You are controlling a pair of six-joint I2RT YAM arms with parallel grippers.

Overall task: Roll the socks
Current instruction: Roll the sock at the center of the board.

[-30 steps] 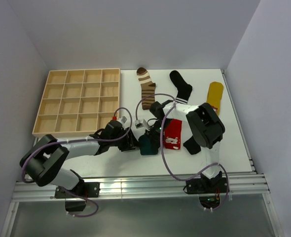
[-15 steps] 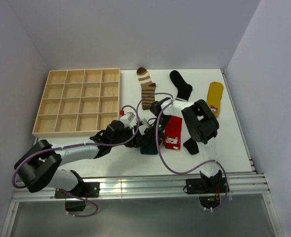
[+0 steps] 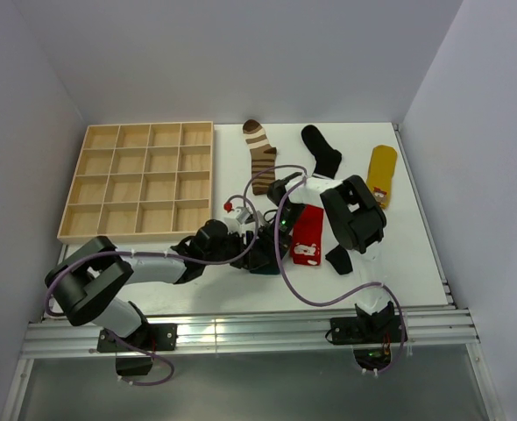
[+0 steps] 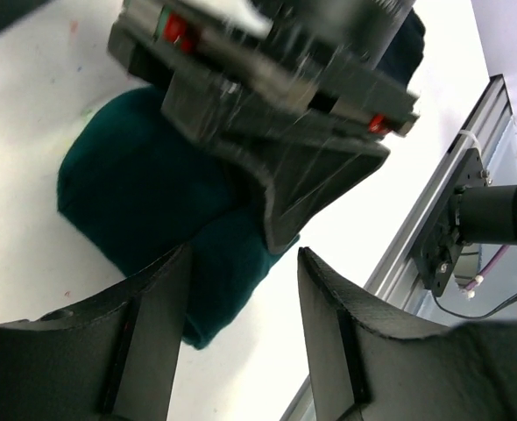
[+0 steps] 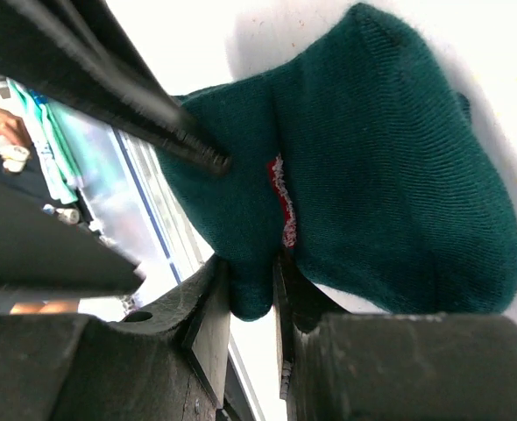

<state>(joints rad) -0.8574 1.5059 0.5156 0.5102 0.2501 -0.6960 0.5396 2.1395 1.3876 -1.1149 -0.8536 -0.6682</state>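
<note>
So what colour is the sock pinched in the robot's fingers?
The sock is dark teal with a red bit; clearest in the right wrist view.

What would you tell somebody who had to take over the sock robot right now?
Right gripper: fingers shut on an edge of the dark teal fabric sock, which lies bunched up near the table's front.
Left gripper: fingers open, straddling the same sock, not gripping.
Red patched sock lies flat beside it; near black sock is partly under the right arm.
At the back, flat: brown-cream striped sock, rear black sock, yellow sock.
Done: no finished roll visible.
Left: finish the teal one, then five more.
</note>
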